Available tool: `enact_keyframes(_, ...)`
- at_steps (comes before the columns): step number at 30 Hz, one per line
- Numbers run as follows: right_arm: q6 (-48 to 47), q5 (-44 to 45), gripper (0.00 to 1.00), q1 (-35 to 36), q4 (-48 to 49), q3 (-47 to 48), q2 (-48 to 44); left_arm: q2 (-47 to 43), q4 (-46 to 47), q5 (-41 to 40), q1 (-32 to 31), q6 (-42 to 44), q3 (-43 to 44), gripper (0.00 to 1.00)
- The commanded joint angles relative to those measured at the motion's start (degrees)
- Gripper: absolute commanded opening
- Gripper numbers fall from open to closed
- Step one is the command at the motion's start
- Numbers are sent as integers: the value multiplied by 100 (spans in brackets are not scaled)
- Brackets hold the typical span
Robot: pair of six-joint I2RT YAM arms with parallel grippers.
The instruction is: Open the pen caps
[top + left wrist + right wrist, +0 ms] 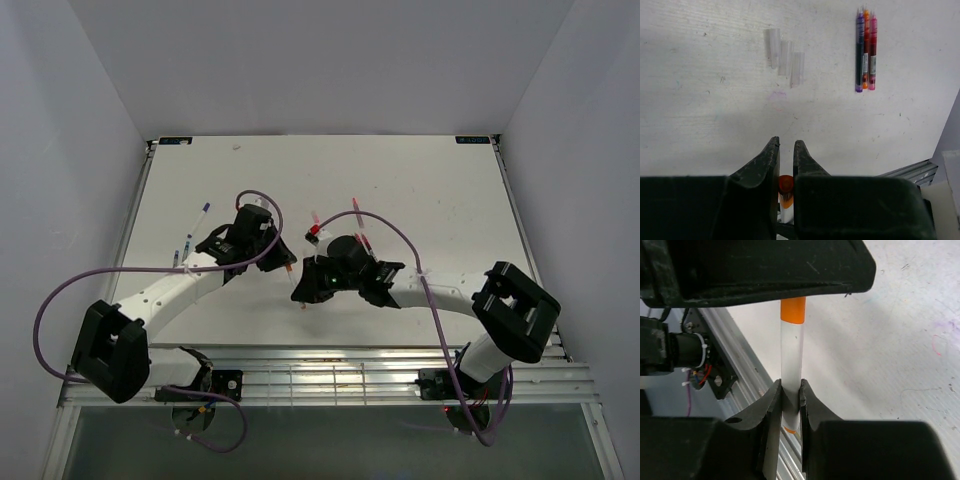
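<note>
One pen (791, 365) is held between both grippers above the table. In the right wrist view my right gripper (790, 385) is shut on its pale translucent section, below an orange band (793, 310). Above the band the pen runs into the left gripper's black body (755, 270). In the left wrist view my left gripper (786, 142) is shut on the pen's orange end (785, 186), deep between the fingers. Whether the cap is on or off this pen is hidden. Three pale translucent pen caps (785, 57) lie loose on the table, with three pens (866, 50) side by side further right.
From above, the two grippers (283, 262) (305, 285) meet near the table's middle front. A blue-tipped pen (204, 215) lies at the left and red-tipped pens (358, 238) behind the right gripper. The metal rail (320, 375) runs along the near edge.
</note>
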Motion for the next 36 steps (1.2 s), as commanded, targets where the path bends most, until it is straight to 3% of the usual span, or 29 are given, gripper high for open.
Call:
enact_keyframes(1, -518, 1154, 8, 356, -1208, 322, -130, 241, -394, -345, 17, 25, 775, 0)
enact_keyframes(4, -501, 1936, 8, 767, -1517, 279, -112, 777, -746, -513, 218, 183, 1278, 0)
enact_keyframes(8, -352, 3122, 8, 1200, -2342, 130, -77, 1270, -853, -68, 719, 368, 2033, 0)
enact_keyframes(14, -316, 3634, 8, 1253, -2520, -231, -726, 1543, -801, -12, 1054, 718, 2396, 0)
enact_keyframes(20, -887, 3153, 8, 279, -2581, -188, -1553, 2034, -853, 172, 1054, 1281, 2545, 0)
enact_keyframes(26, -1774, 2335, 8, -1678, -2810, 322, -1607, 2834, -888, 190, 1054, 1493, 3027, 0)
enact_keyframes(32, -2425, 1149, 8, -3069, -2792, 1121, -869, 3914, -1037, 664, 1054, 1432, 4029, 8)
enact_keyframes(36, -2671, 1016, 8, -3440, -2722, 1578, -123, 4433, -1099, 664, 1054, 1423, 4539, 9)
